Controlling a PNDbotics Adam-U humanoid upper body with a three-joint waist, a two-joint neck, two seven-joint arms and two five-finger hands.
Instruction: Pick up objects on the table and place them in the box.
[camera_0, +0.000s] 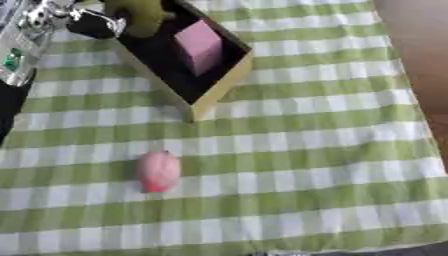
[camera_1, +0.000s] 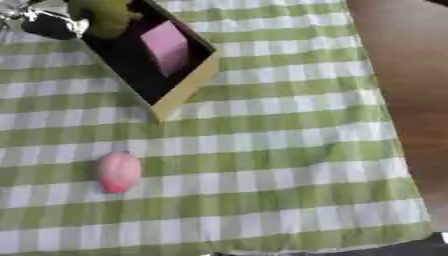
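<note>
An open box (camera_0: 220, 82) with a black inside and a light wooden rim sits askew at the upper left of the green-checked cloth. A pink block (camera_0: 199, 46) lies inside it. At the box's far end is an olive-green rounded thing (camera_0: 140, 15), partly cut off by the top edge. My left hand (camera_0: 90, 24), black with silver parts, comes in from the upper left corner and sits right beside the green thing; whether it holds it is hidden. On the cloth, well in front of the box, lies a pink rounded object (camera_0: 158, 171) with a redder lower end. My right hand does not show.
The checked tablecloth (camera_0: 306, 150) lies on the table. Its right edge (camera_1: 389, 125) borders the bare brown table top, and its front edge runs along the bottom. My silver left forearm (camera_0: 22, 50) lies along the left edge.
</note>
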